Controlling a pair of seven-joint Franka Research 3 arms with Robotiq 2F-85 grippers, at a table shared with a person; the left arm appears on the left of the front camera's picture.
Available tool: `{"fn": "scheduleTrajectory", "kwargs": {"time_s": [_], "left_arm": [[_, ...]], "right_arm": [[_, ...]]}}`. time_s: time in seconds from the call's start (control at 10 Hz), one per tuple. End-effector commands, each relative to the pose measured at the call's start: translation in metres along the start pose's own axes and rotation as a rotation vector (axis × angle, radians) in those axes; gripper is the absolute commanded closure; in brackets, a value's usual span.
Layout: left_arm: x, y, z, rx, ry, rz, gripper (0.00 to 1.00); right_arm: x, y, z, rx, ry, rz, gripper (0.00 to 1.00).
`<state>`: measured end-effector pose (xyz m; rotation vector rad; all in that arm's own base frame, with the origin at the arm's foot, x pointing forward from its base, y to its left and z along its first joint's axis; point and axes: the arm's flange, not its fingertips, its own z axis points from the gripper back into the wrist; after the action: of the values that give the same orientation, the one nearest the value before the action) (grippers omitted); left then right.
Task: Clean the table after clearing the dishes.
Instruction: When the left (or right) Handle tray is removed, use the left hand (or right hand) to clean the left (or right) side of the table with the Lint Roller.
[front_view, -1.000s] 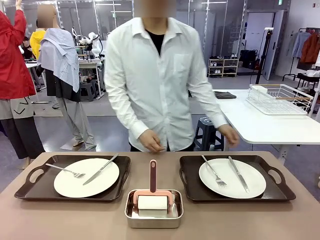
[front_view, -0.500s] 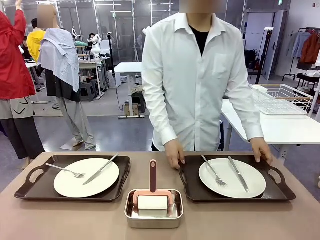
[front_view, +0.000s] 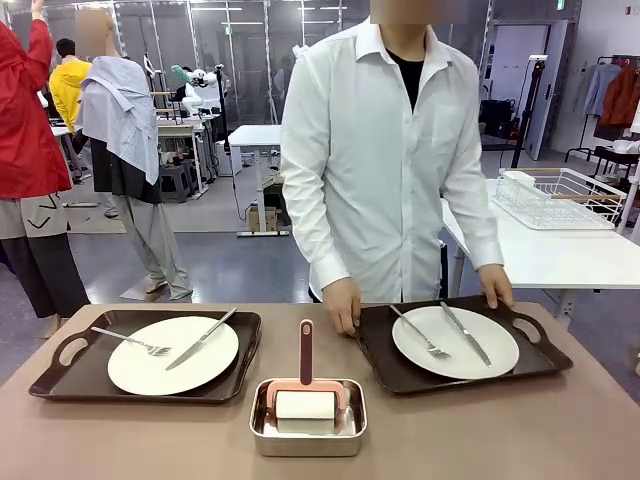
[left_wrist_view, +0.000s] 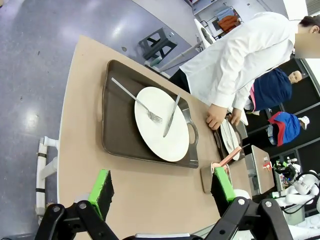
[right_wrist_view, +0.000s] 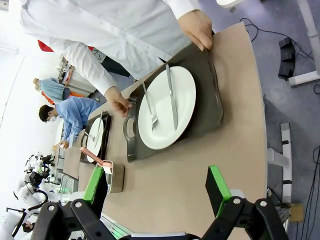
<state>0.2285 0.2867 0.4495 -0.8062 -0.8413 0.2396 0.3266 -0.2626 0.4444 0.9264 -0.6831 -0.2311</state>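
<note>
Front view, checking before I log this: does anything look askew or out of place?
Yes: the right dark brown rectangular tray with its round white plate sits skewed, unlike the squared left tray; the person's hands grip it.

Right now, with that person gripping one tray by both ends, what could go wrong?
The fork and knife lie loose on the plate; the dark tray in the person's hands looks slightly tilted, so they might slide off. That tray's near corner also sits close to the pink roller handle sticking out of the steel tray, and could knock it.
</note>
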Motion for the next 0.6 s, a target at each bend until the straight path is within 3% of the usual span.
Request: {"fn": "scheduleTrajectory", "kwargs": {"time_s": [0.0, 0.5], "left_arm": [[0.0016, 0.0035, 0.0011, -0.022, -0.015, -0.020, 0.00], [0.0016, 0.0035, 0.0011, -0.022, -0.015, -0.020, 0.00]], "right_arm": [[-0.0016, 0.0003, 0.0006, 0.015, -0.012, 0.015, 0.00], [-0.0016, 0.0003, 0.0006, 0.015, -0.012, 0.015, 0.00]]}}
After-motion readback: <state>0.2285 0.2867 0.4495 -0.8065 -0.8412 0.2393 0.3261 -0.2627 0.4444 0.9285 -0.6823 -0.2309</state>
